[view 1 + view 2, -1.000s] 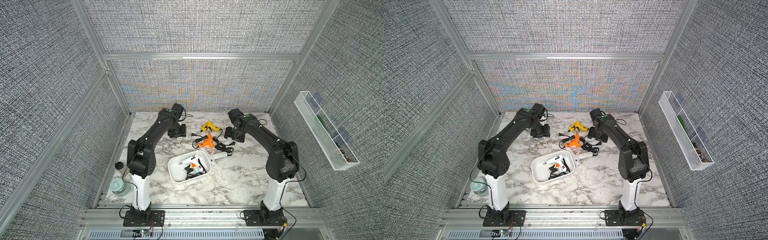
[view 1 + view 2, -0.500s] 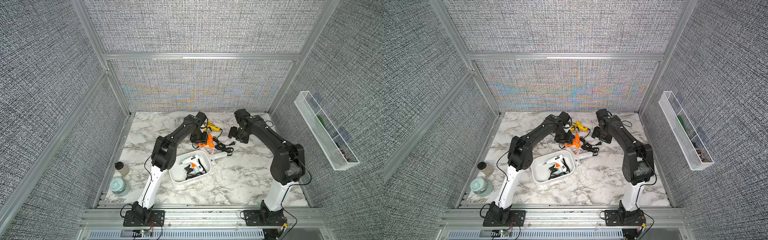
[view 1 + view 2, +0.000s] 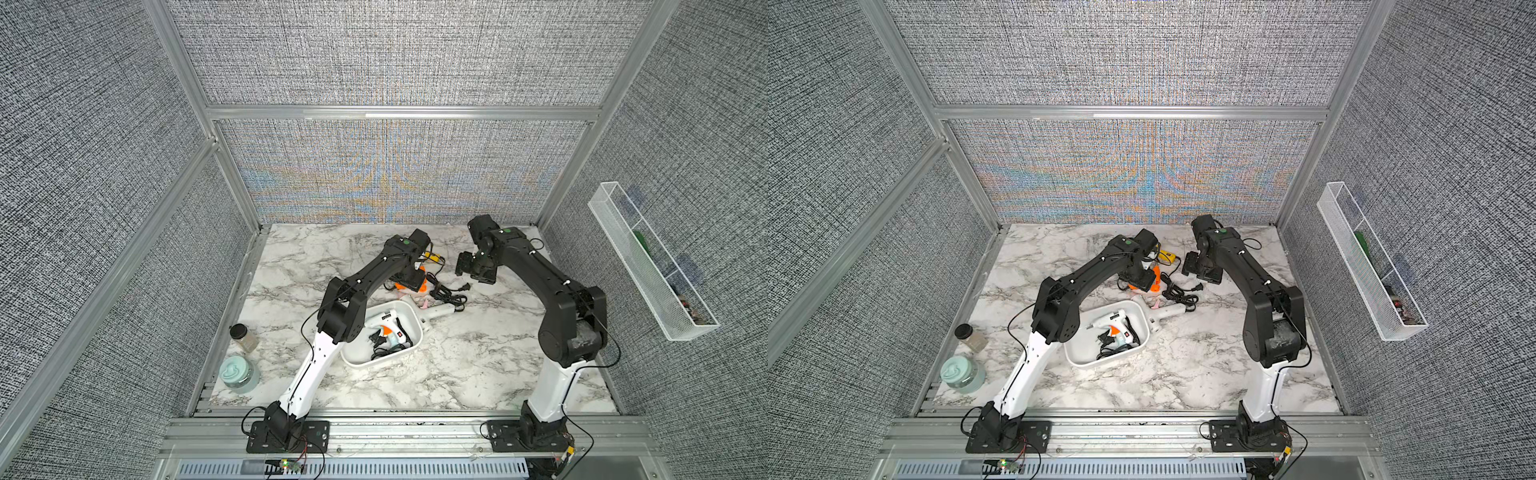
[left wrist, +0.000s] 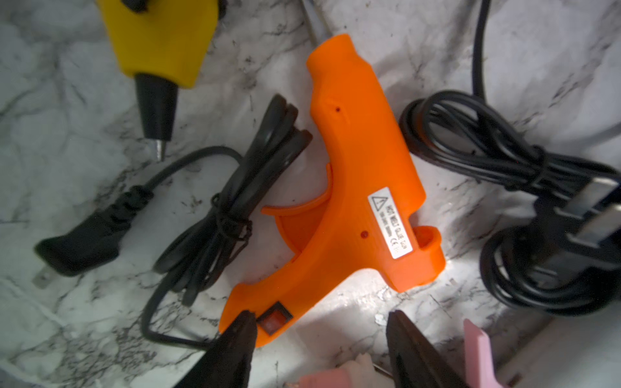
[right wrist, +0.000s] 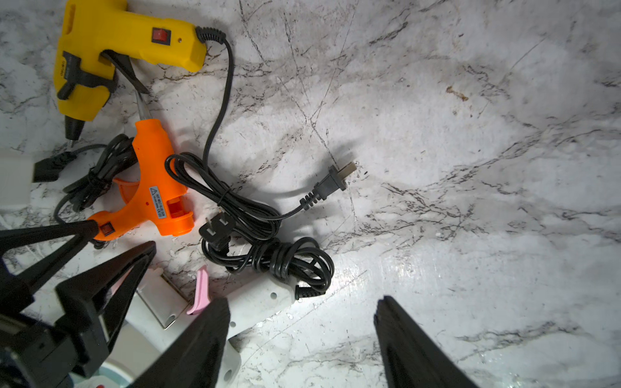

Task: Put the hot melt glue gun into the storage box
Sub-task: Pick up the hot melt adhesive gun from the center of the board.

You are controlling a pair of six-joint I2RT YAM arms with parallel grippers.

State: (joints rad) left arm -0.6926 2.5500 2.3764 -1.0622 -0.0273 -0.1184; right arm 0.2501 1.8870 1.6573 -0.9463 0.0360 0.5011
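Both released, empty: L gripper over handle of orange gun just behind box, prob. for grasp; R gripper hovers aside, giving room; box mid-table.

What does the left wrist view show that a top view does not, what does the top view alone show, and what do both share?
Left wrist only: the white warning label and red switch on the orange glue gun, and the left gripper with its fingers open at the gun's handle end.
Top view only: the storage box holding a white glue gun, a dark-lidded jar, a teal-lidded jar and the mesh tray on the wall.
Both: the orange glue gun, the yellow glue gun and bundled black cords.
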